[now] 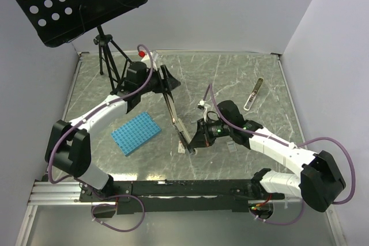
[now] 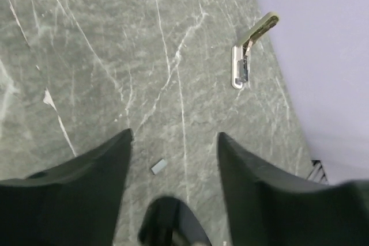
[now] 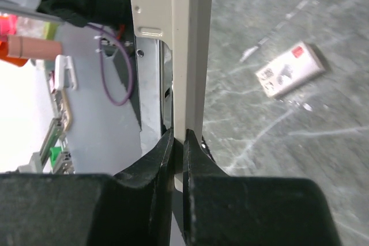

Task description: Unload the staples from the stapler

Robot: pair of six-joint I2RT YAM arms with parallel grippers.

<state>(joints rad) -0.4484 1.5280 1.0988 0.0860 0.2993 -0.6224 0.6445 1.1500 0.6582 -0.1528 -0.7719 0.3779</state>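
Observation:
The stapler (image 1: 174, 113) is held opened and tilted above the middle of the table, black body and pale top arm. My right gripper (image 1: 193, 140) is shut on its lower end; in the right wrist view the jaws (image 3: 180, 136) pinch the white arm (image 3: 187, 50). My left gripper (image 1: 167, 82) hovers at the stapler's far end, open (image 2: 174, 136), with nothing between its fingers. A tiny grey strip of staples (image 2: 158, 166) lies on the table below the gap. A dark blurred shape (image 2: 167, 220) sits low between the fingers. A small hinged tool with an olive arm lies apart at the far right.
A blue tube rack (image 1: 134, 133) lies left of the stapler. A black perforated stand on a tripod (image 1: 106, 56) occupies the far left corner. A small white box with a red mark (image 3: 288, 70) lies on the table near the right gripper. Walls close the table at the back and both sides.

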